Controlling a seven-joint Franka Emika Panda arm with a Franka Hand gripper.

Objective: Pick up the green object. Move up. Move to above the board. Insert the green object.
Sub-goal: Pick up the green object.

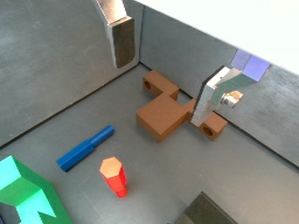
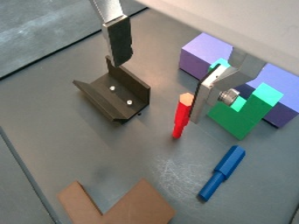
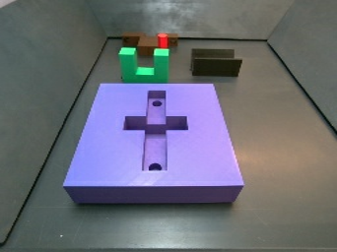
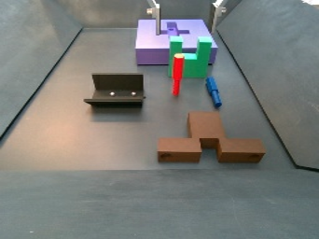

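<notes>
The green object (image 3: 146,63), a bright green U-shaped block, stands upright on the floor just beyond the far end of the board (image 3: 156,138), the large purple slab with a cross-shaped recess. Both also show in a side view: the green object (image 4: 191,53) in front of the board (image 4: 159,43). In a wrist view the green object (image 2: 249,110) lies off to one side of the fingers. My gripper (image 2: 167,66) is open and empty, high above the floor; only its fingertips (image 4: 155,7) show at the top of a side view.
A red peg (image 4: 178,75) stands beside the green object, and a blue peg (image 4: 214,91) lies nearby. The fixture (image 4: 116,91) stands to the left. A brown stepped block (image 4: 206,140) lies nearer the front. Grey walls surround the floor.
</notes>
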